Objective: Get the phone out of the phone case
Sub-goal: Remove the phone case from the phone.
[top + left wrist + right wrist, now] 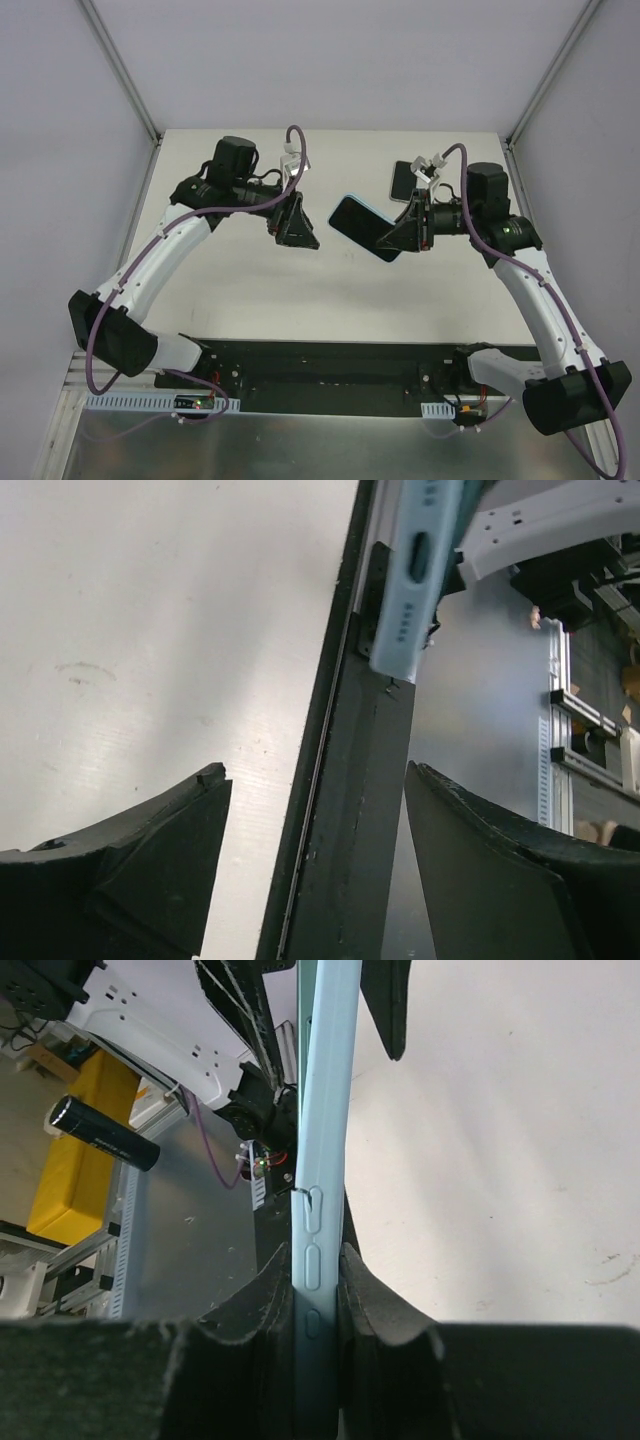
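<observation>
We see the phone case [318,1160] as smooth, matt plastic. The table [150,630] looks matt white, faintly scuffed; the right gripper [318,1255] has fingers [390,1360] of coarse, matt black plastic.

This is looking like a robotics lab or test cell: pale panel walls [330,60] and aluminium posts [122,70] are enclosing a white table [250,290], two robot arms [165,245] are trailing purple cables [90,350], and what may be slotted framing [557,730] is showing beyond.
</observation>
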{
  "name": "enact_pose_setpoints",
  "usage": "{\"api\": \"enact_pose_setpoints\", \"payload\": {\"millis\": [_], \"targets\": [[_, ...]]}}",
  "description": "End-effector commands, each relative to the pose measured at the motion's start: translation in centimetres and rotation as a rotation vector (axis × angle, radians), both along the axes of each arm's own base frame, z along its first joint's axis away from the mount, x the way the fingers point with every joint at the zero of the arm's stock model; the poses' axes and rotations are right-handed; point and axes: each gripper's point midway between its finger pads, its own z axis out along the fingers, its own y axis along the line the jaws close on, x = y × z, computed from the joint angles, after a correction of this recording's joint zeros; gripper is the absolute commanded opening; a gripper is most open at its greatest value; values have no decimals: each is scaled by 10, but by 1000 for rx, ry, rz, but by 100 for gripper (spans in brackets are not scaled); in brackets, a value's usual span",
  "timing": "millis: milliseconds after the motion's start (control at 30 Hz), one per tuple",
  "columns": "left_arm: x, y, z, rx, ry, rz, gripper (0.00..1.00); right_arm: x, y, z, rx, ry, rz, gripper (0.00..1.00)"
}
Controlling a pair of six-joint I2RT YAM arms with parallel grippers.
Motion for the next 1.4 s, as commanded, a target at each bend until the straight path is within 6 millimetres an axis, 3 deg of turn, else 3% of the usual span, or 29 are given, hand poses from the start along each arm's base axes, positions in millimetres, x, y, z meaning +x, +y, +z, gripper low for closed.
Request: {"api": "enact_pose_setpoints", "payload": {"millis": [0,200,467,800,900,967,1233,1367], "targets": [[-23,-3,38,-101,-133,-151,70,-9,4,28,108,-29,103,0],[-30,-19,55,-137,-164,-228,51,-7,5,23,119,3,111,0],[-27,-38,49,-128,-137,-267,29,-8,5,19,122,11,109,0],[-25,-46,48,-131,-120,-288,27,-8,5,14,121,17,102,0],[-26,-48,46,-137,-106,-305,16,-8,5,11,121,24,99,0],[-30,-49,45,-147,-112,-330,0,-7,5,11,128,23,99,0],[-72,-46,38,-254,-243,-527,0,-8,6,11,158,84,120,0],[-86,-49,48,-297,-280,-586,0,-8,7,12,171,114,137,0]]}}
